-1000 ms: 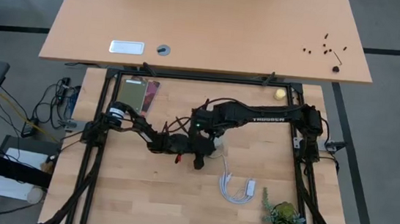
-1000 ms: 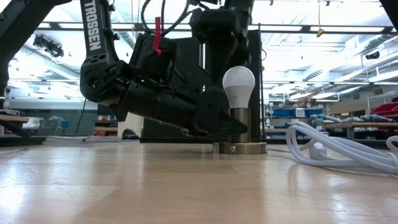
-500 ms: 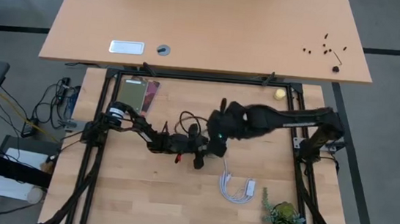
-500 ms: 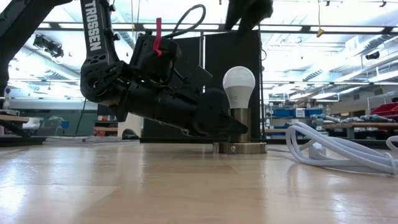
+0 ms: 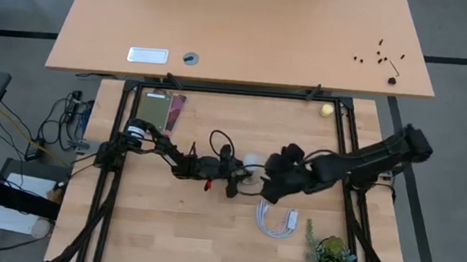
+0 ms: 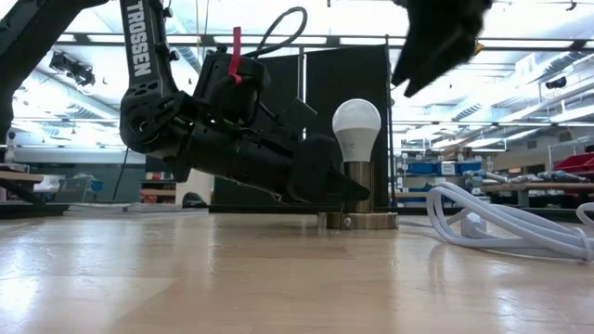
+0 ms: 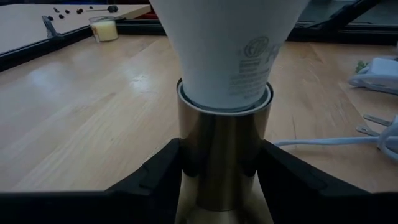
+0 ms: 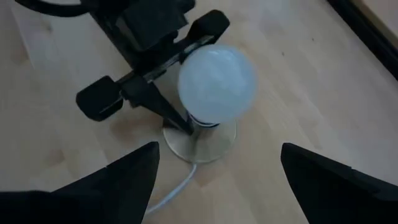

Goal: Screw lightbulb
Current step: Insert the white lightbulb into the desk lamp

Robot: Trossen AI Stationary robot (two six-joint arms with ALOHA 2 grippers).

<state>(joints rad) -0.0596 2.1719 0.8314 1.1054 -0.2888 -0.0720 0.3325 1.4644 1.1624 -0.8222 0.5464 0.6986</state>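
Observation:
The frosted-white lightbulb (image 6: 356, 125) (image 5: 253, 160) stands upright in a brass socket (image 7: 224, 149) on a round metal base (image 6: 357, 221) at the table's middle. My left gripper (image 7: 224, 180) (image 5: 245, 173) reaches in low from the table's left and is shut on the socket stem. My right gripper (image 8: 221, 168) (image 6: 422, 60) hangs open above and to the right of the bulb, slanting down toward it, with nothing between its fingers. My left gripper pinches the brass socket stem (image 7: 186, 155) between its two fingers, just below the bulb's neck. The fingers (image 7: 158, 171) come nearly level from the table's left, one on each side of the stem. Socket and bulb stand upright, the base on the table.
A coiled white cable with plug (image 5: 278, 221) (image 6: 501, 223) lies right of the base, toward the near edge. A small green plant (image 5: 331, 252) sits near the front right corner. A candle (image 5: 327, 110) stands at the far right, and a flat card (image 5: 158, 111) lies at the far left.
My right gripper has gone from just over the bulb up and away toward the table's right and near edges, turning as it went, and has stayed open. The bulb and socket have kept their place in my left gripper.

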